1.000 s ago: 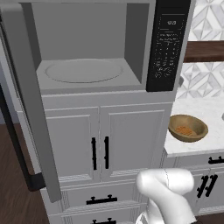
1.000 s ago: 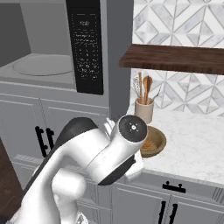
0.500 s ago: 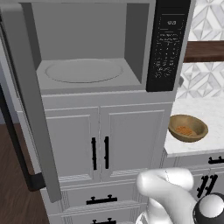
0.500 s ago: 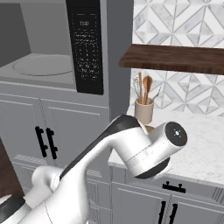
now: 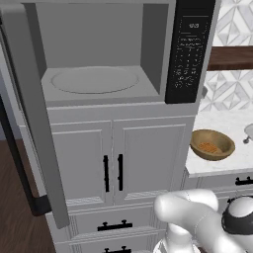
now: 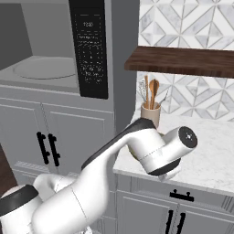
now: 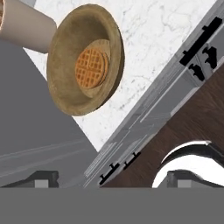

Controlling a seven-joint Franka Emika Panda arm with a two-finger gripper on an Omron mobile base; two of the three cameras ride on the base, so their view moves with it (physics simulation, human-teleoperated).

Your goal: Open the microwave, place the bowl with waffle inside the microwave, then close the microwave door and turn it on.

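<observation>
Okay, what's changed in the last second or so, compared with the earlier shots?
The arm swung right, from in front of the cabinets out over the counter, toward the bowl. The gripper opened wide and holds nothing; in the hand view the bowl with its waffle lies ahead of it. Unchanged: the microwave open and empty, its door swung out left, the bowl in place on the counter.

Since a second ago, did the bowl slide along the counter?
No. In the left base view the bowl sits in the same spot on the white counter, right of the microwave.
</observation>
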